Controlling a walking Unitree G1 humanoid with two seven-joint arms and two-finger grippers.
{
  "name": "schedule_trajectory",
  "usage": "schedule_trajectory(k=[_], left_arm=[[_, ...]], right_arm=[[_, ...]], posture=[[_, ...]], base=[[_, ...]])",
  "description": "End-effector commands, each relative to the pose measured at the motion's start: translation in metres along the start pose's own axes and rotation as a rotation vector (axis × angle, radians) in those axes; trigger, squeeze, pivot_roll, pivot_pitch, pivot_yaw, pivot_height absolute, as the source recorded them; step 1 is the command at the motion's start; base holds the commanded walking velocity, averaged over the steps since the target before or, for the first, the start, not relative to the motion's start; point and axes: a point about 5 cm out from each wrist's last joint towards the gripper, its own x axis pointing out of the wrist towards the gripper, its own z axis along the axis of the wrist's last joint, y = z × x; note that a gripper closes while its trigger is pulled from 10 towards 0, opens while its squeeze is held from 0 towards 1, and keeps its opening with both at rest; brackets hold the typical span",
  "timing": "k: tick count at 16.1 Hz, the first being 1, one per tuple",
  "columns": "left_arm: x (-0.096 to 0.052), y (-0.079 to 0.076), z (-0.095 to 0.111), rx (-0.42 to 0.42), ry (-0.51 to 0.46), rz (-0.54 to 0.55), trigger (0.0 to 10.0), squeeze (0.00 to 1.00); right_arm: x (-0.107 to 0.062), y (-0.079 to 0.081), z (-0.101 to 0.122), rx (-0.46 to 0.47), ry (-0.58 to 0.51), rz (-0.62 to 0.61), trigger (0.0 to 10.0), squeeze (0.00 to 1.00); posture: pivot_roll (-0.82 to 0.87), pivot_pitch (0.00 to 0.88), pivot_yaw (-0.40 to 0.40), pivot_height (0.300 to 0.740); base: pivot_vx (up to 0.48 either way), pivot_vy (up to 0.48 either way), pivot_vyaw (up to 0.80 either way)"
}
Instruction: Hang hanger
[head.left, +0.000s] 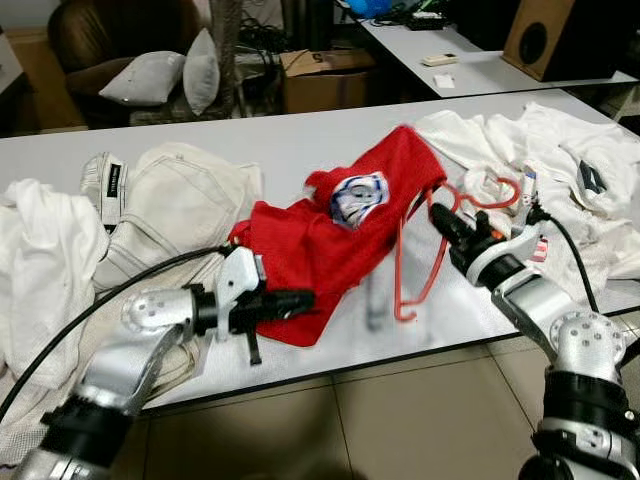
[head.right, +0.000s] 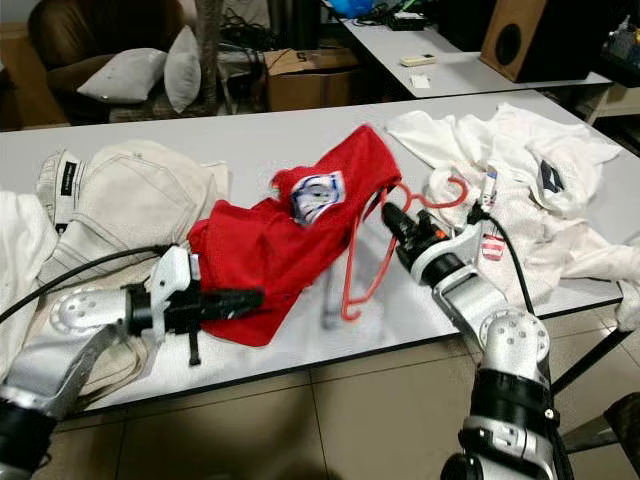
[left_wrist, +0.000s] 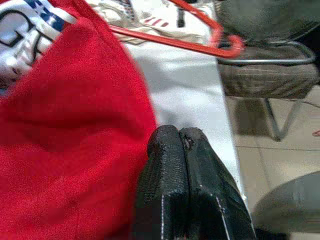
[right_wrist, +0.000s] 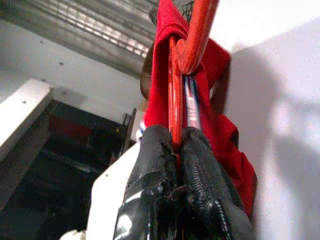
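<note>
Table (head.left: 320, 135): long, pale grey, strewn with clothes; tiled floor (head.left: 400, 420) seen below its near edge.

Hanger (head.left: 425, 275): red plastic, lifted off the table at its upper part, hook (head.left: 490, 190) lying toward the white clothes, lower bar reaching down near the table's front edge. One arm of it is threaded into the red shirt.

Red shirt (head.left: 330, 250): crumpled at the middle of the table, a white and blue print (head.left: 357, 197) facing up. Part of it is raised along with the hanger.

Right gripper (head.left: 440, 218): held over the table just right of the red shirt, fingers (right_wrist: 200, 170) pressed together on the hanger's thin red bar, with red cloth caught beside the bar in the right wrist view.

Left gripper (head.left: 300, 298): held level at the shirt's near left edge, fingers (left_wrist: 172, 165) fully closed against each other, tips touching or just beside the red cloth; whether any cloth is pinched cannot be told.

White clothes (head.left: 560, 170): heaped at the right end of the table, under and beyond the hanger's hook.

Cream trousers (head.left: 180, 200): spread at the left, beside the red shirt.

White garment (head.left: 40, 250): piled at the far left edge.

Second table (head.left: 470, 60): behind, bearing a wooden speaker (head.left: 560, 35).

Dark armchair (head.left: 100, 50): behind at the left, holding two grey cushions (head.left: 170, 72).

Cardboard box (head.left: 320, 75): on the floor between armchair and second table.
</note>
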Motion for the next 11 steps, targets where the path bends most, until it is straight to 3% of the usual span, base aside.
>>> schedule_trajectory(k=[1, 6, 8, 9, 10, 11], left_arm=[[-0.002, 0.0, 0.006, 0.01, -0.013, -0.013, 0.0, 0.0], [0.01, -0.005, 0.011, 0.018, -0.038, -0.008, 0.0, 0.0], [0.018, -0.003, 0.007, 0.061, 0.009, 0.036, 0.0, 0.0], [0.028, -0.001, -0.003, 0.097, 0.078, 0.093, 7.4, 0.0], [0.039, -0.003, -0.009, 0.11, 0.089, 0.121, 10.0, 0.0], [0.049, -0.003, -0.011, 0.156, 0.084, 0.157, 10.0, 1.0]], right_arm=[[0.003, 0.004, 0.005, 0.008, -0.022, 0.023, 10.0, 0.0], [0.022, 0.003, 0.001, 0.085, -0.065, 0.022, 10.0, 0.0], [0.024, 0.006, 0.0, 0.094, -0.057, 0.047, 10.0, 0.0], [0.025, 0.007, 0.0, 0.098, -0.055, 0.051, 10.0, 0.0], [0.024, 0.006, 0.001, 0.097, -0.052, 0.045, 10.0, 0.0], [0.024, 0.004, 0.001, 0.095, -0.048, 0.037, 10.0, 0.0]], posture=[[0.04, 0.0, 0.004, 0.74], [0.05, 0.0, 0.0, 0.74], [0.06, 0.0, -0.002, 0.74], [0.05, 0.0, -0.004, 0.74], [0.05, 0.0, -0.006, 0.74], [0.05, 0.0, -0.006, 0.74]], base=[[0.0, 0.0, 0.0], [0.0, 0.0, 0.0], [0.0, 0.0, 0.0], [0.0, 0.0, 0.0], [0.0, 0.0, 0.0], [0.0, 0.0, 0.0]])
